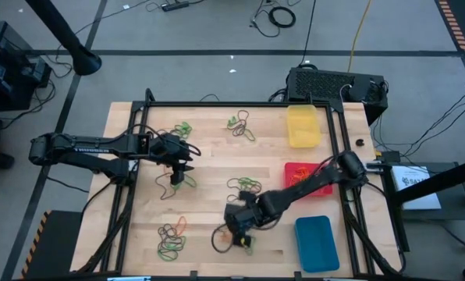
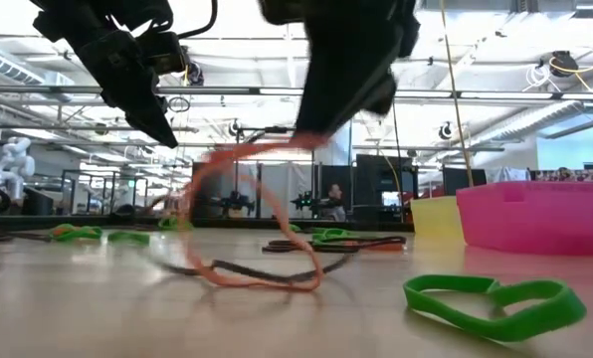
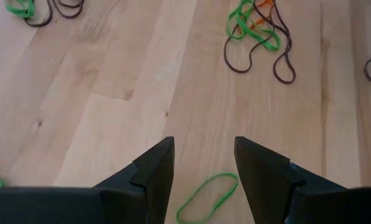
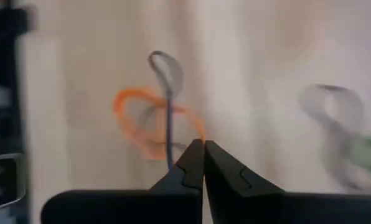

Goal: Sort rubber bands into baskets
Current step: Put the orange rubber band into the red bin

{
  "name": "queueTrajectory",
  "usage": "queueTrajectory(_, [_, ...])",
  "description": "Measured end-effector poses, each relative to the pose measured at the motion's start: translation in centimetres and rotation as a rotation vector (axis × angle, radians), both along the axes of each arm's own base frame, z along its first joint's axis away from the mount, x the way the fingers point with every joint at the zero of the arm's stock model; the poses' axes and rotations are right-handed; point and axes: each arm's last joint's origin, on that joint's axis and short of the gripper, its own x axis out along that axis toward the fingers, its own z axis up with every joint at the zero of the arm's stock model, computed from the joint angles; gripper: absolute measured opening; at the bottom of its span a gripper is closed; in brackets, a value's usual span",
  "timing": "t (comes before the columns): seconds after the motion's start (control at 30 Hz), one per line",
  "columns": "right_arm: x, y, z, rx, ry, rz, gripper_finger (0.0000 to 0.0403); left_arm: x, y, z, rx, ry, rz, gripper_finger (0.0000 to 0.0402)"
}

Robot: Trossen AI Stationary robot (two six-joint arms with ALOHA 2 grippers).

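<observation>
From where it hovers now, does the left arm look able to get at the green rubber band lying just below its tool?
Probably yes. The left tool is open, and the green rubber band lies flat on bare wood between its fingers, with nothing over it. The right tool works well away.

No legible text, labels, brands, numbers or signs in any view. A white sheet [image 1: 417, 181] lying beside the table's right edge carries dark print, too small to read. The left arm [image 1: 84, 145] shows a pale strip of lettering along its link, also unreadable.
</observation>
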Motion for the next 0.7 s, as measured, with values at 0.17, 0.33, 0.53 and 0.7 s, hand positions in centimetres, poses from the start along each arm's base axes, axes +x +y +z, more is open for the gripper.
queueTrajectory(0.17, [-2.5, -2.1, 3.9, -0.242, 0.139, -0.155, 0.0001, 0.0, 0.0, 0.0, 0.003, 0.002, -0.004, 0.0175])
queueTrajectory(0.33, [-5.4, -3.5, 7.0, -0.463, 0.27, -0.281, 0.0, 0.0, 0.0, 0.0, 0.003, 0.002, -0.004, 0.0175])
queueTrajectory(0.53, [-6.9, -4.1, 6.8, -0.53, 0.383, -0.258, 0.0, -0.1, 0.0, -0.1, 0.001, 0.015, -0.004, 0.0175])
queueTrajectory(0.7, [-8.0, -5.5, 4.6, -0.5, 0.533, -0.282, 0.0, -0.3, 0.0, -0.2, -0.001, 0.035, -0.004, 0.0175])
